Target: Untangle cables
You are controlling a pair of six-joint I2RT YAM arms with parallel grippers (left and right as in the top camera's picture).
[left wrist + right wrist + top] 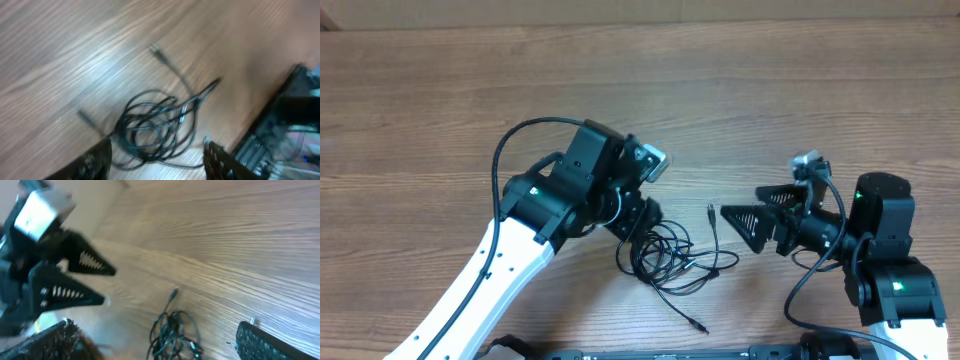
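The cables [670, 258] are thin black cords lying in a tangled coil on the wooden table, with one plug end [710, 211] pointing away and another [699, 325] near the front. My left gripper [638, 228] is open, high above the coil's left side. In the left wrist view the coil [150, 131] lies ahead of and between the open fingers [157, 161]. My right gripper [748, 224] is open and empty, to the right of the coil and apart from it. In the right wrist view the coil [172, 335] lies between its fingers [157, 342], farther off.
The left gripper [75, 280] shows in the right wrist view with its toothed jaws apart. The table's front edge carries a dark base [670, 352]. The wooden table [620, 80] stretches away behind both arms.
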